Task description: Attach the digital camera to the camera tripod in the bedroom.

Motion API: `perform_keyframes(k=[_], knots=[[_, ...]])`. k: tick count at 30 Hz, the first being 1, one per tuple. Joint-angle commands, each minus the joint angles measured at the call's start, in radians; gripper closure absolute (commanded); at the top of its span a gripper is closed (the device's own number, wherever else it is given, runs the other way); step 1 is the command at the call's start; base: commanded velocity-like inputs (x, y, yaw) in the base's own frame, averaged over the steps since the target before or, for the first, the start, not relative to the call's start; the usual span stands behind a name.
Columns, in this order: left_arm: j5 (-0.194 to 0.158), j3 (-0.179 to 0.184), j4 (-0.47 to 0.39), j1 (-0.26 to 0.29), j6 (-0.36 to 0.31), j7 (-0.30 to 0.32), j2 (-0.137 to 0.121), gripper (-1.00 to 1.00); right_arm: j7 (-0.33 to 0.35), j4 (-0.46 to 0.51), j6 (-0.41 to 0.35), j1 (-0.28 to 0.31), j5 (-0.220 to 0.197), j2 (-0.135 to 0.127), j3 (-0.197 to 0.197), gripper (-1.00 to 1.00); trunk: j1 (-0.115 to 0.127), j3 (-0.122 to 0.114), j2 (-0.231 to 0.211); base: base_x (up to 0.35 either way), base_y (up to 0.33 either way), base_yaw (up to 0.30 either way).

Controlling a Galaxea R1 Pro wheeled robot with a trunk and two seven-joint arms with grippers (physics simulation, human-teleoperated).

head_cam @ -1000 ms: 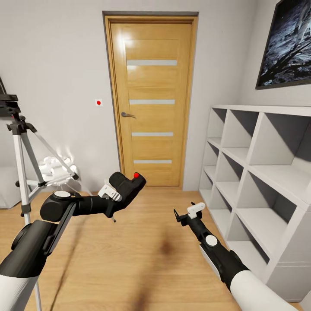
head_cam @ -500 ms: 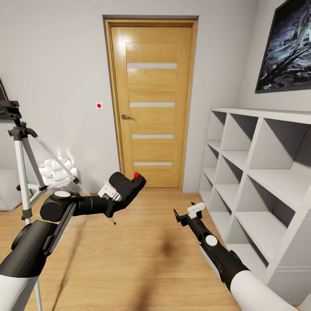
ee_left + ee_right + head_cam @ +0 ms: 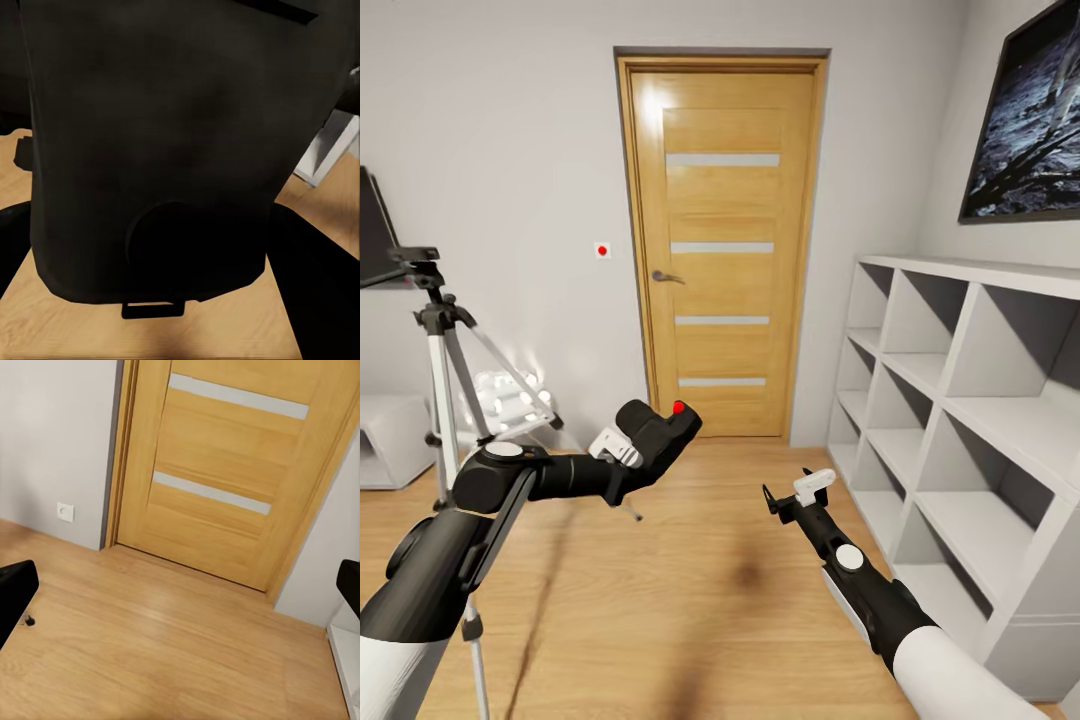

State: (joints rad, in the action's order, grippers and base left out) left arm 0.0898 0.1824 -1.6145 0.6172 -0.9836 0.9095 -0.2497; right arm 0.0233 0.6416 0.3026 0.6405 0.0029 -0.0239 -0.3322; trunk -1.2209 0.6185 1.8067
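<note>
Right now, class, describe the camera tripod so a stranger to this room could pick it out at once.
Start at the wooden door and look left along the pale grey wall. There stands the camera tripod, beside a low white unit. Its thin silver legs and black head set it apart.

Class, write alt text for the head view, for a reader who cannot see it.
The left gripper holds a black camera above a wood floor, with a tripod standing at left. The right gripper is open and empty; a wooden door faces the robot and white shelves line the right wall.
</note>
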Motion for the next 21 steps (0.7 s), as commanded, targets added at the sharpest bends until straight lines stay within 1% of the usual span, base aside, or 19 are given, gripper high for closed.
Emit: perform_keyframes(k=[1,5,17,21], knots=[[0.010,-0.002,-0.001,0.001,-0.003,0.045,0.000,1.00,0.000,0.000,0.003,0.001,0.000,-0.001,-0.002,-1.00,0.004,-0.002,-0.007,-0.030,0.042,0.000],[0.010,-0.003,-0.001,0.001,-0.003,0.064,0.000,1.00,0.000,0.000,0.002,0.001,0.000,-0.001,-0.002,-1.00,0.020,-0.015,-0.035,-0.013,0.018,0.000],[0.010,-0.004,-0.001,0.001,-0.003,0.069,0.000,1.00,0.000,0.000,0.003,0.001,0.000,-0.001,-0.002,-1.00,0.066,-0.052,-0.119,-0.001,0.003,0.000],[0.010,-0.004,-0.001,0.001,-0.003,0.069,0.000,1.00,0.000,0.000,0.003,0.001,0.000,-0.001,-0.002,-1.00,0.081,-0.065,-0.147,0.000,0.143,0.000]])
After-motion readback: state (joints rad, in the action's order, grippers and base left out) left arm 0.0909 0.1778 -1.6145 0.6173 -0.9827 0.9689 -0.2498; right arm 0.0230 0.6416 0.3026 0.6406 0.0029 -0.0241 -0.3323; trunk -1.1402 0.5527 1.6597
